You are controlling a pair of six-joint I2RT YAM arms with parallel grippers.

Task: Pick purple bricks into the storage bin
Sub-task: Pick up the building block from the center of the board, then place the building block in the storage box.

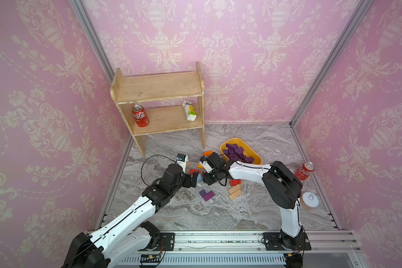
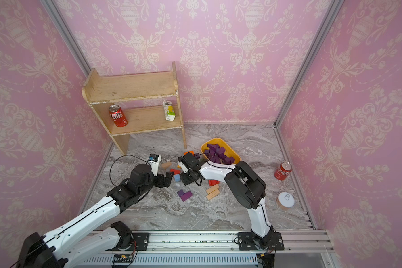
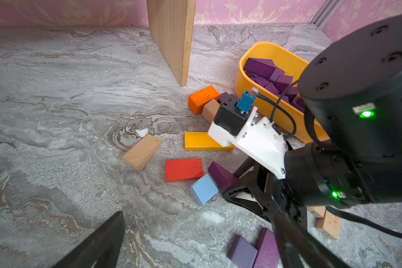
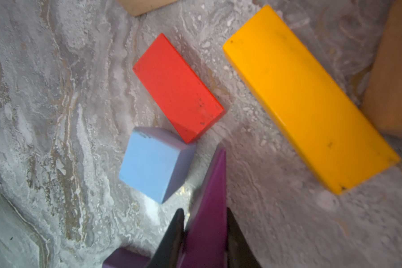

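Right tool (image 4: 205, 222): jaws clamped on a purple wedge (image 4: 212, 185), one finger on each flat side. The wedge's thin end points toward a red block (image 4: 176, 88). Whether the wedge is clear of the tabletop (image 1: 218, 215) cannot be told.

Around the grip: a light blue block (image 4: 152, 162) lies just beside the wedge, at the corner of the red block. A long yellow bar (image 4: 309, 97) lies near, apart from the wedge.

Left tool (image 1: 192, 179): jaws wide apart, nothing between them. It hangs well above the tabletop, just beside the right tool and facing it.

Loose purple stock: two purple bricks (image 1: 206, 195) lie touching each other on the tabletop, on the near side of both tools. In the left wrist view one more purple piece (image 3: 223, 96) shows beside an orange block (image 3: 202, 98), just outside the bin (image 1: 232, 140).

Bin: it sits on the tabletop beyond the right arm and holds a heap of purple bricks (image 1: 236, 153). A wooden shelf (image 1: 158, 88) stands against the back wall, one leg near the bin.
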